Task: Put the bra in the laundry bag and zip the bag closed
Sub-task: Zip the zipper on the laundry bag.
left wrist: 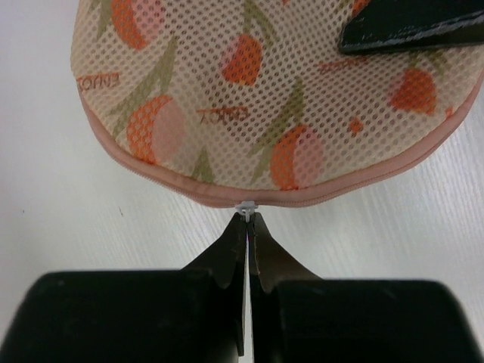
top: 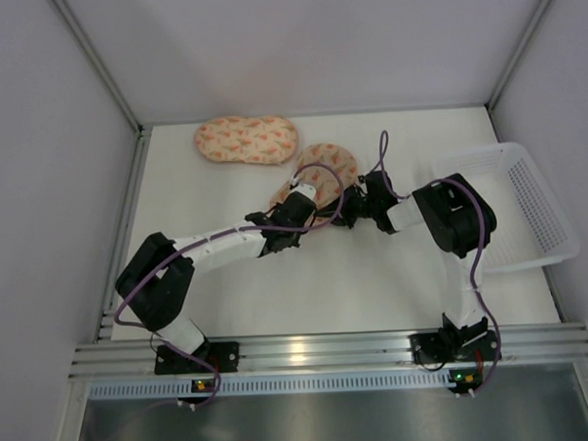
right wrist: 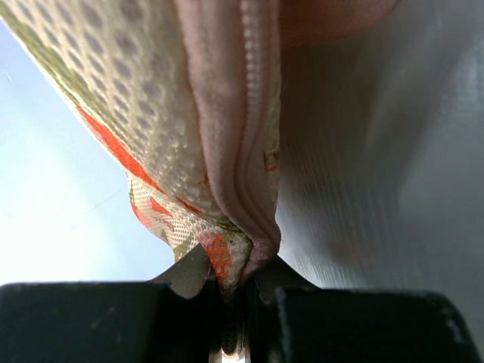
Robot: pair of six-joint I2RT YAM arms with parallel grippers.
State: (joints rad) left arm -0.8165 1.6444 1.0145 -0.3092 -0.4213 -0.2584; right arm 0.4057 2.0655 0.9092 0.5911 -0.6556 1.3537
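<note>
The laundry bag point(top: 326, 165) lies in the middle of the tabletop point(top: 374, 276). The left claw point(left wrist: 248, 221) is pinched tight on its little white zip tab point(left wrist: 246, 205). The right claw point(right wrist: 236, 281) is squeezed on the bag's edge

Left arm point(top: 227, 245) and right arm point(top: 450, 214) angled inward, wrists close, both jaws clamped
</note>
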